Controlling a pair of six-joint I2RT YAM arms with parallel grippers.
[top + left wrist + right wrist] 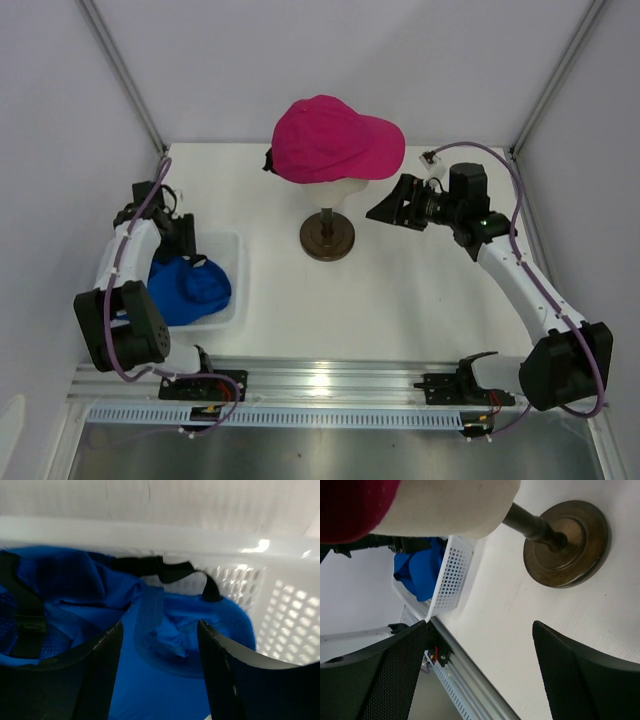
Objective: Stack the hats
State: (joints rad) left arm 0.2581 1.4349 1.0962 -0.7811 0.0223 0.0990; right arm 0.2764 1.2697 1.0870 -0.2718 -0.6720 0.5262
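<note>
My left gripper (159,630) hangs inside the white mesh basket (290,615), fingers apart over the crumpled royal blue cap (190,288). My right gripper (479,627) stands wide apart and empty beside the mannequin head (450,505), which wears the magenta cap (330,135). The blue cap looks light, limp and easily bunched, so I judge a pinch on the stiffer brim safer than on the loose black strap (175,570), which would leave it dangling.
</note>
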